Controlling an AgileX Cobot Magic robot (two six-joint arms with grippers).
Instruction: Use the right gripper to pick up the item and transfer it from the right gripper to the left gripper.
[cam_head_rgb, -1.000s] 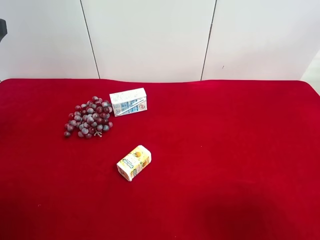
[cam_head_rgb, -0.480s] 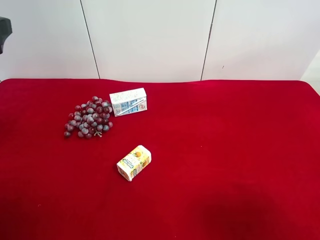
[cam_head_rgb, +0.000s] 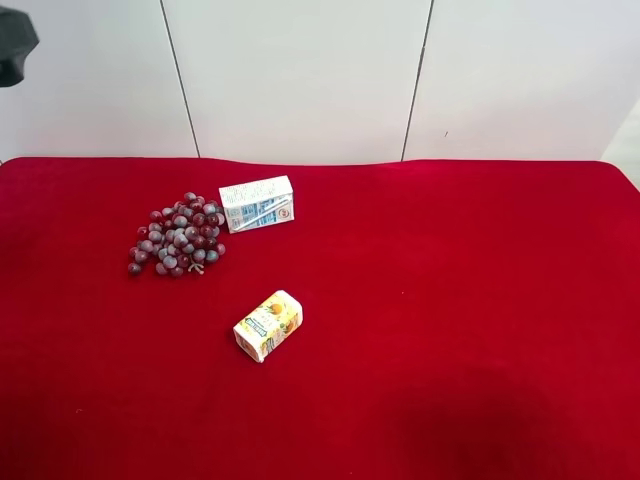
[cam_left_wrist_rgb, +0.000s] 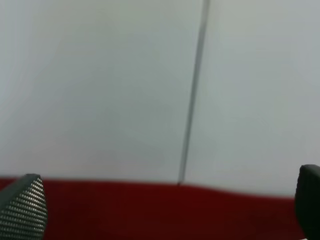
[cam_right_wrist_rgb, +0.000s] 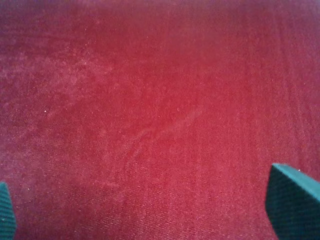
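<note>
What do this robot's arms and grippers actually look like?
Little shows. The right gripper has dark teal fingertips with a fine ribbed texture. The left gripper has wedge-shaped fingertips, grey and cross-hatched. A black rounded arm part shows too.

The grapes (cam_head_rgb: 176, 237) are being touched by one carton (cam_head_rgb: 257, 204) at two o'clock; another carton (cam_head_rgb: 268, 325) is lying apart at five o'clock.

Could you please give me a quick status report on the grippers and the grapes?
Right gripper open, empty, over bare red cloth. Left gripper open, facing wall. Grapes untouched, against white-blue carton.
</note>
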